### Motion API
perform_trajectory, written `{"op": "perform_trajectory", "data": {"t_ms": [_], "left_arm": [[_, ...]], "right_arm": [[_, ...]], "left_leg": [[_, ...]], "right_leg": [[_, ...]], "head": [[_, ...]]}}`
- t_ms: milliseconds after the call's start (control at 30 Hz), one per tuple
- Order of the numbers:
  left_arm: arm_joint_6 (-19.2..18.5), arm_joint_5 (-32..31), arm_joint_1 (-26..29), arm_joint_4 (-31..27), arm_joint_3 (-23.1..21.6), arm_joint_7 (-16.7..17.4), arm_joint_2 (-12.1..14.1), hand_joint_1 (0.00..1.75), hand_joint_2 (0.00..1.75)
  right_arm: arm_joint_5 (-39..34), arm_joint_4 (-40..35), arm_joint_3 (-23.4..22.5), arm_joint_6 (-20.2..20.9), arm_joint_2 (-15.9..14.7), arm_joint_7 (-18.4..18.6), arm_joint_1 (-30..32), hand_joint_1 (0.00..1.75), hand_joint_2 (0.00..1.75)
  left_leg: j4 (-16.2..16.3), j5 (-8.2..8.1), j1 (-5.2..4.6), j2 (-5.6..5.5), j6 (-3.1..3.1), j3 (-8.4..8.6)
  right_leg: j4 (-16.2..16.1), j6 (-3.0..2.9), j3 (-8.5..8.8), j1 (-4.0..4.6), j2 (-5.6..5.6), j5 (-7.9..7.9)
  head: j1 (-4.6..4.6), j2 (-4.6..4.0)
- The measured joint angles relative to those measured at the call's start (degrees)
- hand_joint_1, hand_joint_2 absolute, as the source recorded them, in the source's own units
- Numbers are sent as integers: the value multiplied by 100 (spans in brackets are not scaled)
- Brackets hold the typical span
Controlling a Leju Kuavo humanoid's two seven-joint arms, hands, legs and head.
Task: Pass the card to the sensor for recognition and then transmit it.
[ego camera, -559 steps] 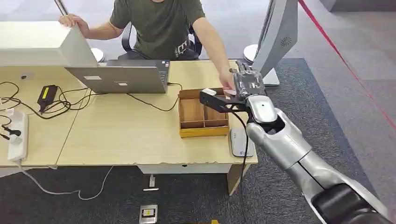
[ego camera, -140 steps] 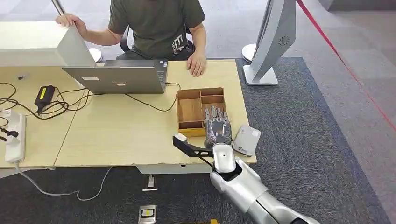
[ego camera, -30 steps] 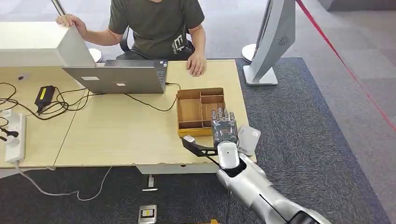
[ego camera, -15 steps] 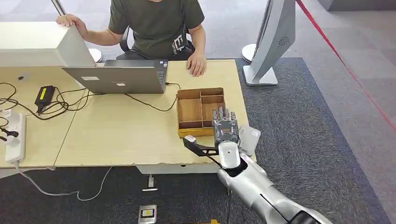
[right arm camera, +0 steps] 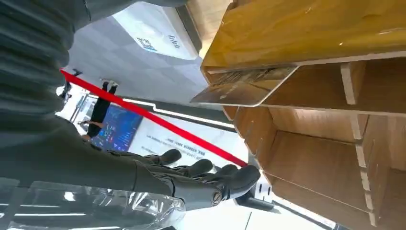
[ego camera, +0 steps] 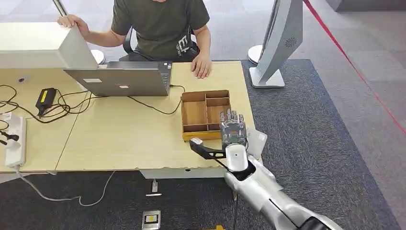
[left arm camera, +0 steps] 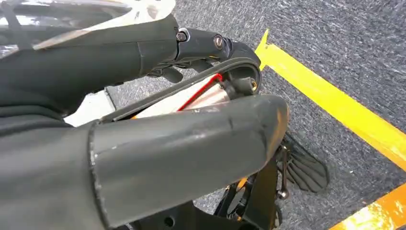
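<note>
My right hand (ego camera: 232, 130) hovers over the desk's front right corner, between the wooden box (ego camera: 195, 114) and the white sensor (ego camera: 258, 140), partly covering both. Its dark fingers (right arm camera: 206, 177) are stretched out straight. In the right wrist view a pale card (right arm camera: 244, 88) sits under the hand, level with the rim at the corner of the box (right arm camera: 311, 28). No finger shows touching it, so it is not held. The sensor (right arm camera: 153, 26) lies close beside it. My left hand (left arm camera: 182, 148) hangs over the carpet with nothing in it.
A person (ego camera: 160, 24) sits behind the desk with one hand (ego camera: 202, 67) flat on it. A laptop (ego camera: 122, 81), cables (ego camera: 57, 103) and a power strip (ego camera: 14, 139) take up the left. A white stand (ego camera: 280, 43) and red tape (ego camera: 354, 62) are at the right.
In the last second my right hand has drifted slightly right, toward the sensor. Much earlier it was raised at the desk's far right by the person's hand.
</note>
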Motion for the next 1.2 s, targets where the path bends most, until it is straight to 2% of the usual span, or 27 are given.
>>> {"op": "perform_trajectory", "data": {"t_ms": [33, 67, 100, 433, 1200], "left_arm": [[2, 0, 0, 0, 0, 0, 0, 0, 0], [4, 4, -1, 0, 0, 0, 0, 0, 0], [4, 9, -2, 0, 0, 0, 0, 0, 0], [-33, 7, -1, 0, 0, 22, 4, 0, 0], [-98, -35, -1, 0, 0, 50, 9, 0, 0]], "right_arm": [[-48, -7, 0, 2, 0, -35, 1, 0, 175], [-89, -9, 2, 2, 0, -52, 2, 26, 175], [-120, -20, 2, 15, 0, -59, 3, 175, 175], [-404, -24, 13, 129, 0, -89, 28, 175, 175], [-463, -118, 39, 133, 4, -85, 88, 175, 175]], "left_leg": [[0, 0, 0, 0, 0, 0], [0, 0, 0, 0, 0, 0], [0, 0, 0, 0, 0, 0], [0, 1, 0, 0, -1, 0], [0, 1, 0, 0, -1, 4]], "right_leg": [[0, -1, 0, 0, 0, 1], [0, -1, 0, 0, 0, 1], [0, -1, 0, 0, 0, 1], [0, -1, 0, 0, 0, 1], [0, -1, 3, 0, 0, 1]], "head": [[0, 0], [0, 0], [0, 0], [0, -2], [0, -2]]}}
